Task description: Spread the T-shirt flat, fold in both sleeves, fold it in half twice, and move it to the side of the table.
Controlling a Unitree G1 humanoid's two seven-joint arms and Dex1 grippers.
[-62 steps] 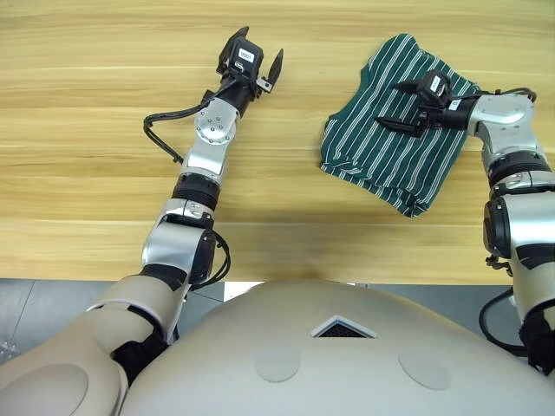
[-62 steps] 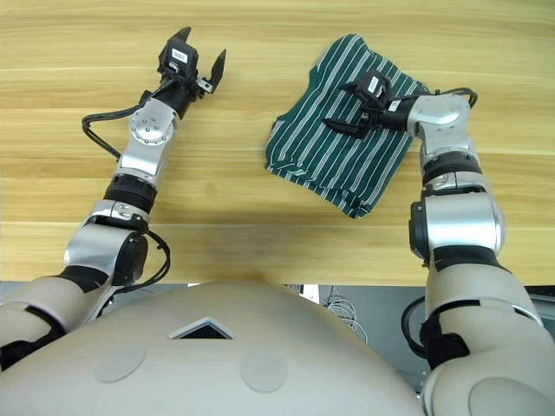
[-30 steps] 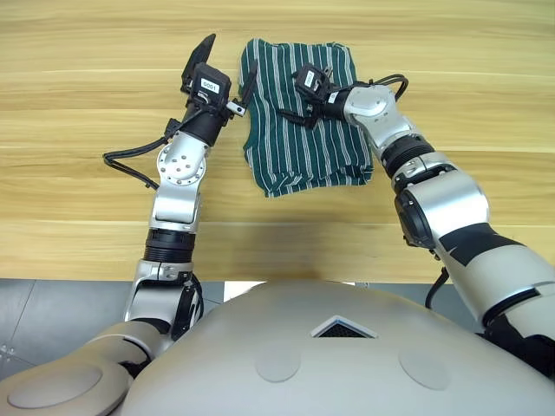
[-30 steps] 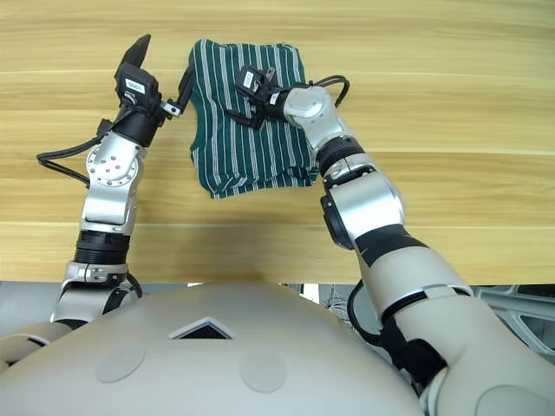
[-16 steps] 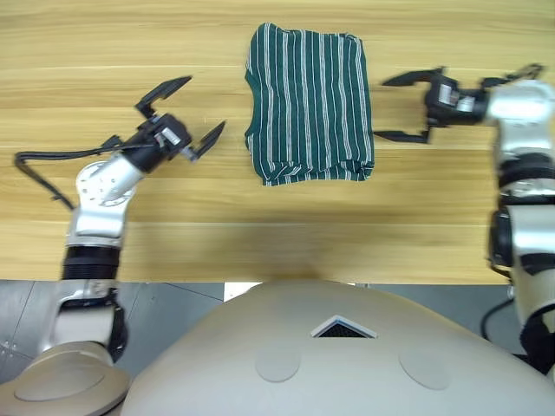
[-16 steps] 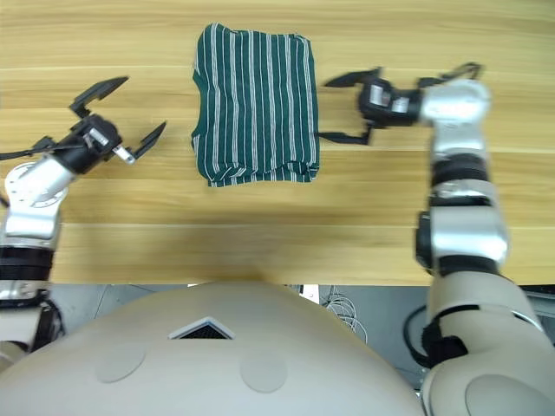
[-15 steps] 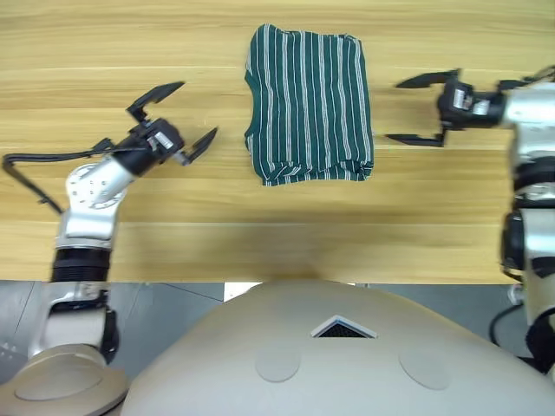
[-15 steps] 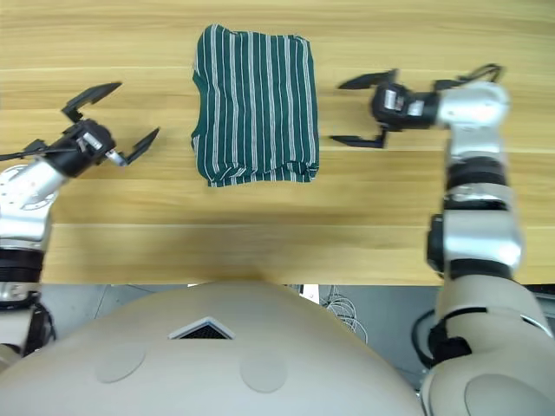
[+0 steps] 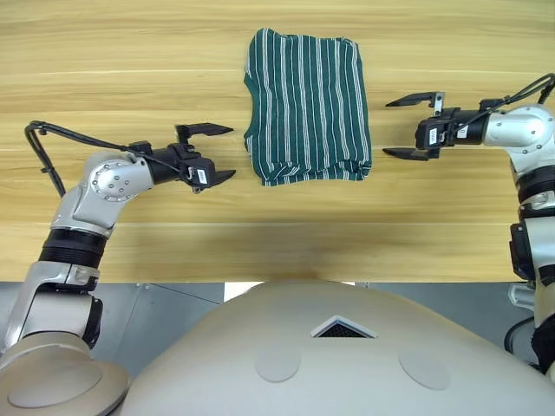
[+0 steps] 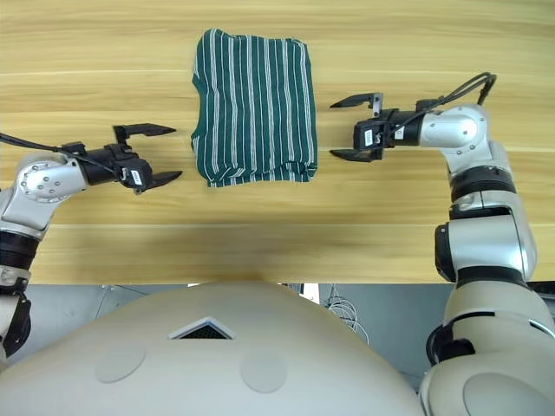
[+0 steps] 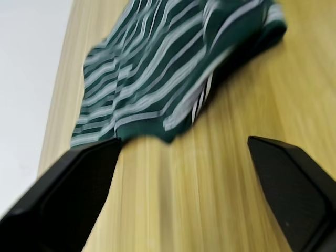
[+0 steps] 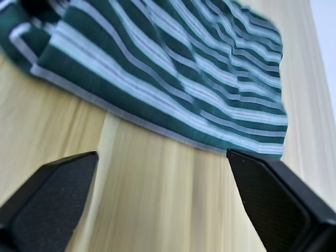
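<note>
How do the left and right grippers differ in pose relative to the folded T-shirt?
Left gripper sits left of the T-shirt, pointing right; right gripper sits right of it, pointing left. Left gripper is level with the shirt's near edge; right gripper is slightly farther up. Both: jaws open, empty, clear of the cloth.

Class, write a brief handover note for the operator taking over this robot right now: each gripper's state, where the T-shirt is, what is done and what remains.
Left gripper: open and empty, low over the table, to the left of the T-shirt and apart from it.
Right gripper: open and empty, to the right of the T-shirt and apart from it.
T-shirt: a compact folded rectangle lying between the two grippers, mid-table.
Done: no sleeves stick out, and the folding looks complete.
Left: it lies centrally, so the move to the side of the table probably remains.
</note>
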